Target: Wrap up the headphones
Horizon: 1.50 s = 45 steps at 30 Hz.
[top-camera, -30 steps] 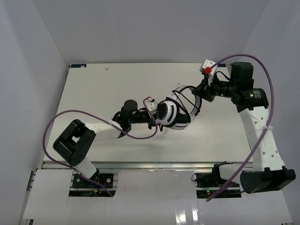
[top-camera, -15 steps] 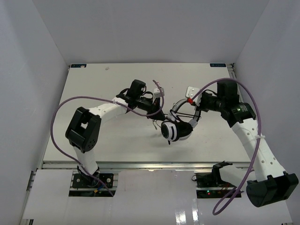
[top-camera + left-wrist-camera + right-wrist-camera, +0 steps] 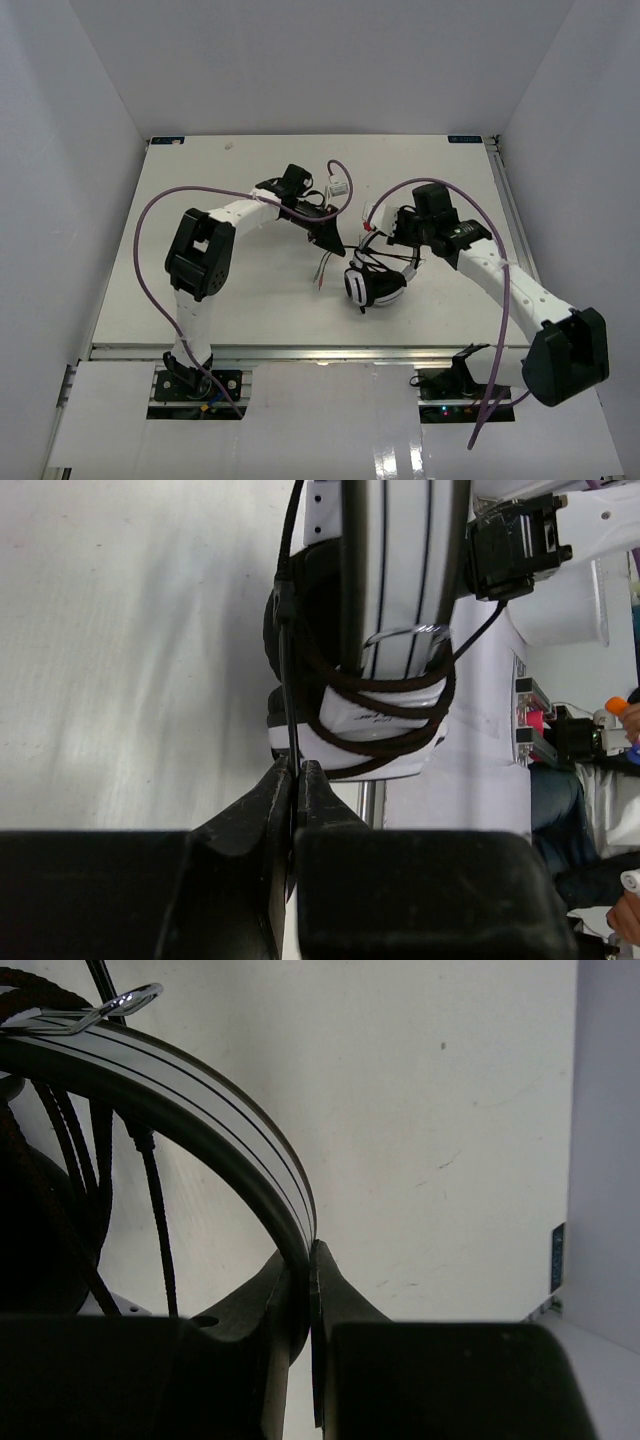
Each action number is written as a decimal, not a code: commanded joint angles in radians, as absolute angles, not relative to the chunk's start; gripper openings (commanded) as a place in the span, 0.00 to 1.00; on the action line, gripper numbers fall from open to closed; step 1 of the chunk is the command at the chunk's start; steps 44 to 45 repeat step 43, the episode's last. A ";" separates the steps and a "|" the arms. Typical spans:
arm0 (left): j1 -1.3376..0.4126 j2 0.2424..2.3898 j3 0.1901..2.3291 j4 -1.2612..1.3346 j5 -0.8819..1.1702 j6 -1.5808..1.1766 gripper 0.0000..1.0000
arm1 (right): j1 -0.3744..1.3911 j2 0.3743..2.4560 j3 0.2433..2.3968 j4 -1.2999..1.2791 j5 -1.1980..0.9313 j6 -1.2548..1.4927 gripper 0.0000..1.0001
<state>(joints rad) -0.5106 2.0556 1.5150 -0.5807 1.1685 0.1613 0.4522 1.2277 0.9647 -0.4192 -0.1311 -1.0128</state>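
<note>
The white headphones [image 3: 372,285] with black ear pads are held over the middle of the table. The thin black cable [image 3: 289,670] is wound several times round the headband [image 3: 395,590]. My right gripper [image 3: 372,232] is shut on the headband [image 3: 210,1090], which runs between its jaws in the right wrist view. My left gripper [image 3: 333,244] is shut on the cable just left of the headphones; the cable runs up from its closed jaws in the left wrist view. The frayed red and green wire ends [image 3: 322,272] hang below my left gripper.
The thick purple cables [image 3: 170,205] of both arms loop above the table [image 3: 200,180]. White walls stand on the left, right and far sides. A metal rail [image 3: 300,352] runs along the near edge by the arm bases.
My left arm turned its gripper almost on the spot with the cable. My right arm moved left and nearer, lowering the headphones towards the table. Both grippers stayed shut.
</note>
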 commanded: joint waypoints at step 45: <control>-0.337 0.920 0.678 0.090 0.452 -0.393 0.98 | 0.216 0.934 0.960 -0.251 0.015 -0.089 0.90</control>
